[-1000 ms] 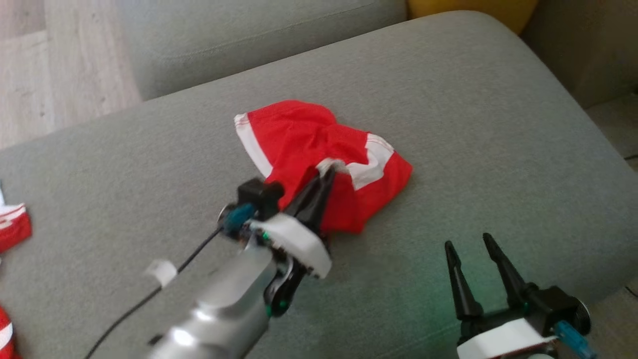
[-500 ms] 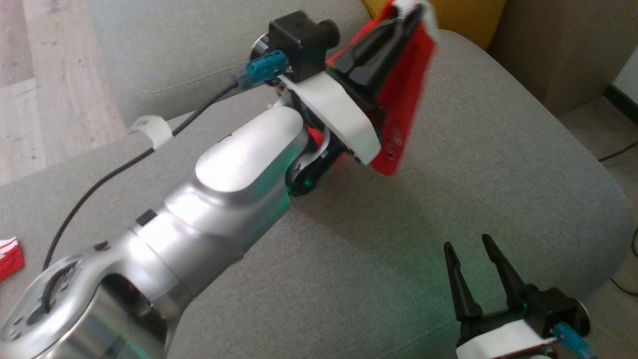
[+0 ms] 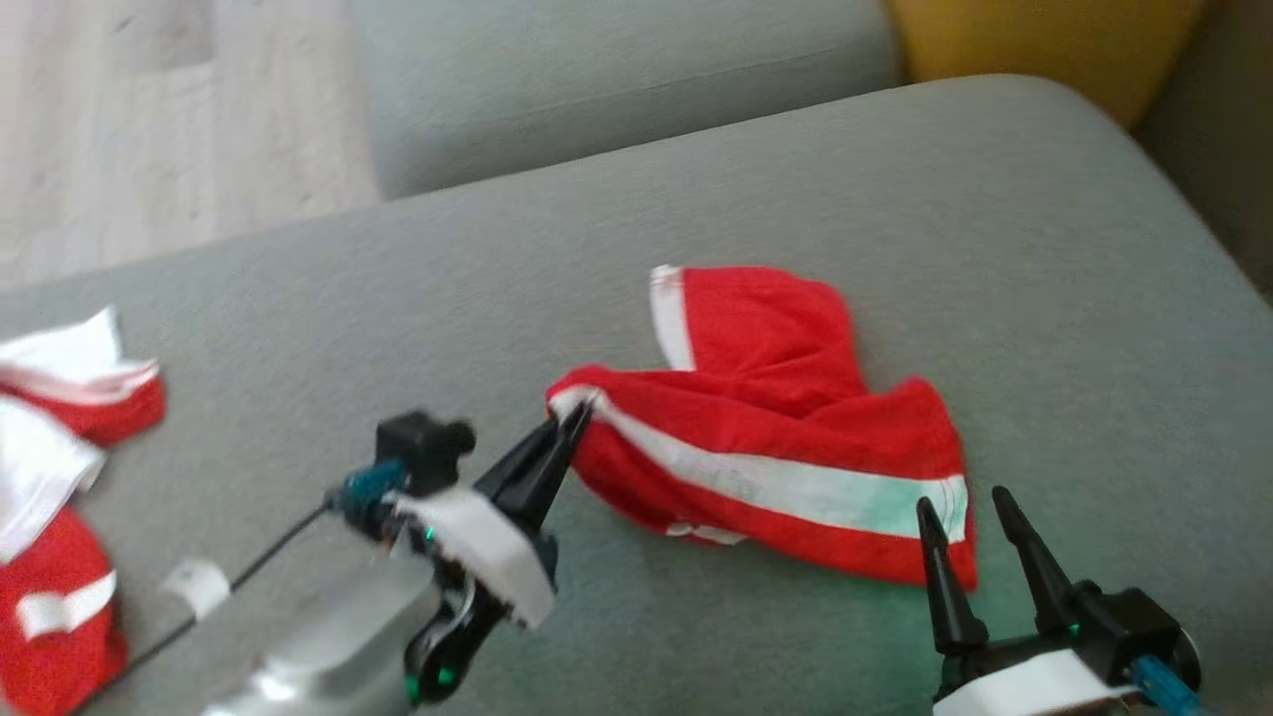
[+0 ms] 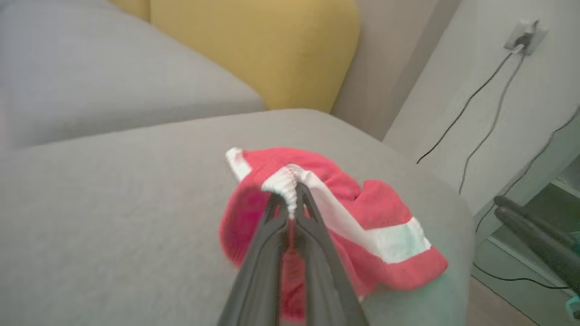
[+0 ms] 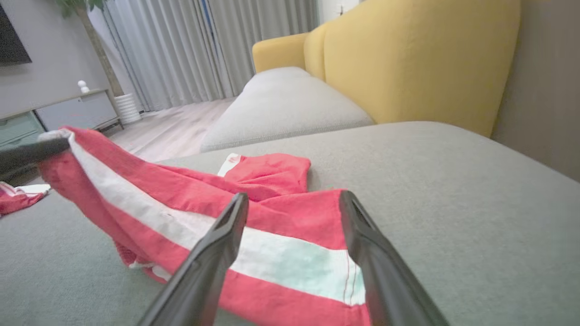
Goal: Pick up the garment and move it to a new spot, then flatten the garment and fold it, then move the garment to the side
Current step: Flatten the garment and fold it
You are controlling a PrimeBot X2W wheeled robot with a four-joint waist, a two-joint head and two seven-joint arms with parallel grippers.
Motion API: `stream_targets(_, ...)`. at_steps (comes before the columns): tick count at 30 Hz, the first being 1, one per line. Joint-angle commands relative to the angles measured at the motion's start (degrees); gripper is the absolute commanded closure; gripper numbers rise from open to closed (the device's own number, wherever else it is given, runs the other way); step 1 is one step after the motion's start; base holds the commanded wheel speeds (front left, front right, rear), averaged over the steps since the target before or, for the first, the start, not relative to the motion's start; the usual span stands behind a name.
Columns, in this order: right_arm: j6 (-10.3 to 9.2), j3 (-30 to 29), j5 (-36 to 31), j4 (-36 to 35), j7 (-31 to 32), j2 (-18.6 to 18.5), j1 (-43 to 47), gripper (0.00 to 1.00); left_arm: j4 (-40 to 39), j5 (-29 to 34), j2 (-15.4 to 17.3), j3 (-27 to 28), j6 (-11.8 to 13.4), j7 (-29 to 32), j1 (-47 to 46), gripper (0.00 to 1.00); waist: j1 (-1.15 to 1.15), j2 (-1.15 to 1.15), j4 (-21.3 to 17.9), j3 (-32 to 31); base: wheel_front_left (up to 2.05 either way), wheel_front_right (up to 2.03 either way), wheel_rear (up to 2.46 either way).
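Garment (image 3: 776, 447), 1, pinched by left tool (image 3: 577, 413); right tool (image 3: 963, 499) spread apart.

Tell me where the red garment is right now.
Head view: the red garment lies centre-right on the grey cushion, its left corner pinched by the left gripper.

A home living room, shown by the grey sofa (image 3: 895, 179), yellow backrest (image 5: 408, 59), long curtains (image 5: 181, 50), low sideboard (image 5: 77, 111) and wooden floor (image 3: 149, 119).
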Motion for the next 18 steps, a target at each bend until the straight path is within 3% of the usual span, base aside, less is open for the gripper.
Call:
stream_targets(1,-0.04,1.2,0.3,-1.1,-0.2,-0.3,-2.4,0.0,-1.6,0.1,1.7,2.2,0.6,-1.0,-2.4,1.0,0.0,0.0,3.0,1.9,0.0,0.0,0.0)
stream_targets(8,-0.04,-0.7,1.0,7.6,-0.2,-0.3,-4.9,0.0,-3.1,1.9,2.6,7.2,3.2,-1.7,3.8,1.0,0.0,0.0,7.1,2.8,0.0,0.0,0.0)
stream_targets(18,-0.04,0.2,7.5,20.6,-0.2,-0.3,-10.2,0.0,-5.6,7.2,1.5,13.9,2.7,-1.8,9.9,1.0,0.0,0.0,8.5,3.1,0.0,0.0,0.0)
